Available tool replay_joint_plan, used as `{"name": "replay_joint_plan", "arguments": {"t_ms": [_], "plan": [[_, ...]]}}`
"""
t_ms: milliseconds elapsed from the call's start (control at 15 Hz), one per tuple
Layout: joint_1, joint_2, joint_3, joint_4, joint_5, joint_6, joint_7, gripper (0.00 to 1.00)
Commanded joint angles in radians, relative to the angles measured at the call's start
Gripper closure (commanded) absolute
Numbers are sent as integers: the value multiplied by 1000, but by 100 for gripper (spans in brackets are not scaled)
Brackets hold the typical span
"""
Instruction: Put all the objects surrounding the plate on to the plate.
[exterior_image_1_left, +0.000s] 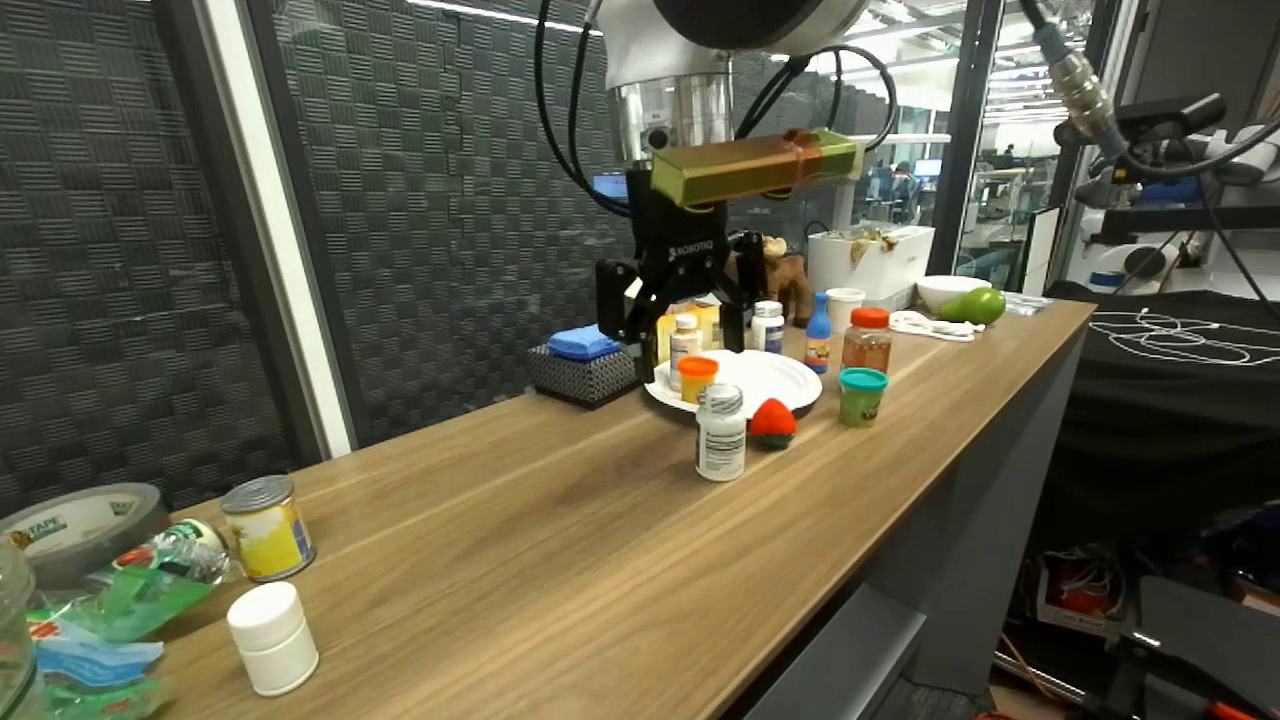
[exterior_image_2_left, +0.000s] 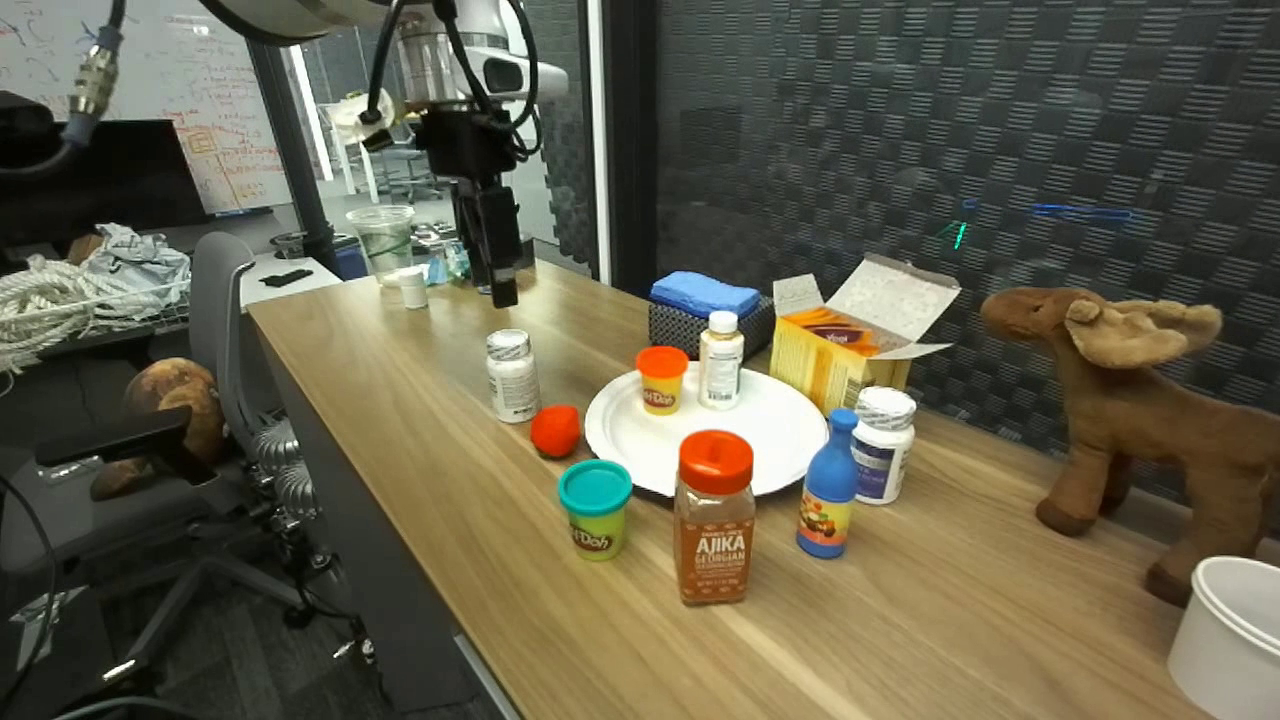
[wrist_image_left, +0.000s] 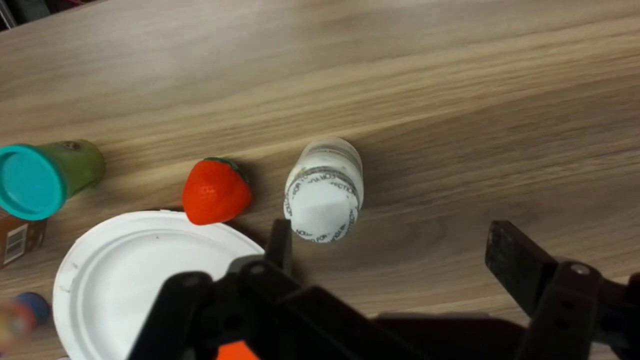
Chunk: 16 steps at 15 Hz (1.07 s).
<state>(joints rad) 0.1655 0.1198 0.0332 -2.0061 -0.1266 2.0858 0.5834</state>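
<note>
White bottle with the printed cap (wrist_image_left: 322, 207) is standing upright just outside the plate (wrist_image_left: 125, 270), and in the wrist view we are catching “FOR” and “ECTION” circling that cap. Bright red, a strawberry (exterior_image_2_left: 556, 431) is sitting near the rim between it and a teal-lidded tub (exterior_image_2_left: 595, 515), where we are reading “-Doh”. Round we go: a red-capped jar (exterior_image_2_left: 714, 545) is showing us “AJIKA” over “GEORGIAN”, a blue bottle (exterior_image_2_left: 829, 495) is wearing a picture label, and a purple-labelled bottle (exterior_image_2_left: 885, 445) is carrying lettering too small for us. On the plate itself, an orange-lidded tub (exterior_image_2_left: 661, 385) is also giving us “-Doh”, beside a slimmer white bottle (exterior_image_2_left: 720, 365) with tiny print. Behind them, an open yellow box (exterior_image_2_left: 815, 370) is saying “Yogi”; along the wooden counter (exterior_image_1_left: 540, 560), a tape roll (exterior_image_1_left: 75, 560) is spelling “TAPE”. Now up to the arm (exterior_image_1_left: 655, 50): it is hanging in from above, and its gripper (wrist_image_left: 391, 245), lettered “ROBOTIQ” in an exterior view, is pointing downward. We are seeing its fingers (wrist_image_left: 515, 257) spread wide and released; in the wrist view, the one on the plate's side is appearing close by the printed cap, while in an exterior view both tips are showing higher than that cap.
</note>
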Motion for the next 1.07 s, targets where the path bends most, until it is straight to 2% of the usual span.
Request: {"name": "replay_joint_plan", "arguments": {"t_ms": [0, 267, 733, 1000], "plan": [[-37, -58, 1, -100, 21, 115, -31, 0], [-77, -44, -10, -110, 57, 191, -99, 0], [-106, -38, 3, -128, 269, 188, -281, 0], [-98, -32, 0, -140, 248, 159, -250, 0]]}}
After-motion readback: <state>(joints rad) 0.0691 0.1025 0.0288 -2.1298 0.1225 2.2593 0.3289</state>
